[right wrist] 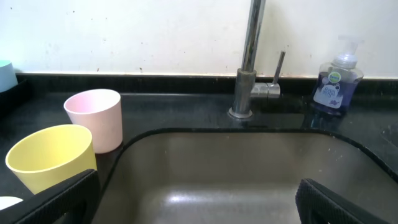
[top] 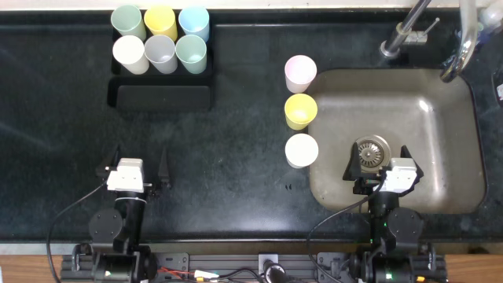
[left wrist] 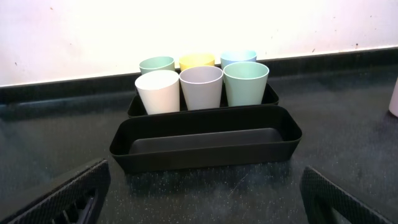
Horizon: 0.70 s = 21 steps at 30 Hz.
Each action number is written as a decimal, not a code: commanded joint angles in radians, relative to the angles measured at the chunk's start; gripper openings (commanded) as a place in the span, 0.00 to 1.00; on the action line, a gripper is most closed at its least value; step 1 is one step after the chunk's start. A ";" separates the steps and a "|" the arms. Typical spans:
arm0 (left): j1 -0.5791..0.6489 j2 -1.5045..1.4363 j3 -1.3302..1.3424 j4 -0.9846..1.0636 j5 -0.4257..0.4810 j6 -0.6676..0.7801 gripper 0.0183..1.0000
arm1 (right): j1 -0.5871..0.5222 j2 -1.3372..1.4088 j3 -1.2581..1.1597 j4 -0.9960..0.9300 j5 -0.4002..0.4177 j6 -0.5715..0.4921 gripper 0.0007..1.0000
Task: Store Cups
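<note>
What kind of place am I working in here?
Most likely a kitchen counter: a steel sink with a faucet, a soap bottle beside it, and cups on the dark countertop.

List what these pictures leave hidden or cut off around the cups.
Left wrist view: the back-row yellow cup is mostly hidden behind the grey cup.
Right wrist view: the sink-side white cup is almost wholly cut by the frame edge.
Same view: the faucet spout passes beyond the edge.
</note>
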State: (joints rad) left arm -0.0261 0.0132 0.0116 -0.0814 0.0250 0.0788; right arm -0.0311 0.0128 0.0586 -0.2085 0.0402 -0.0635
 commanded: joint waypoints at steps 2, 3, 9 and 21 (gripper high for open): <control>-0.002 -0.010 -0.004 0.001 0.003 -0.009 1.00 | 0.005 -0.010 0.000 0.008 -0.007 0.005 1.00; -0.002 -0.010 -0.004 0.001 0.003 -0.009 1.00 | 0.005 -0.009 0.000 0.008 -0.007 0.005 1.00; -0.002 -0.010 -0.004 0.001 0.003 -0.009 1.00 | 0.005 -0.009 0.000 0.008 -0.006 0.005 1.00; -0.002 -0.010 -0.004 0.001 0.003 -0.009 1.00 | 0.005 -0.010 0.000 0.008 -0.007 0.005 0.99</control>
State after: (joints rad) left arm -0.0261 0.0132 0.0116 -0.0814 0.0250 0.0788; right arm -0.0311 0.0128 0.0586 -0.2089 0.0399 -0.0631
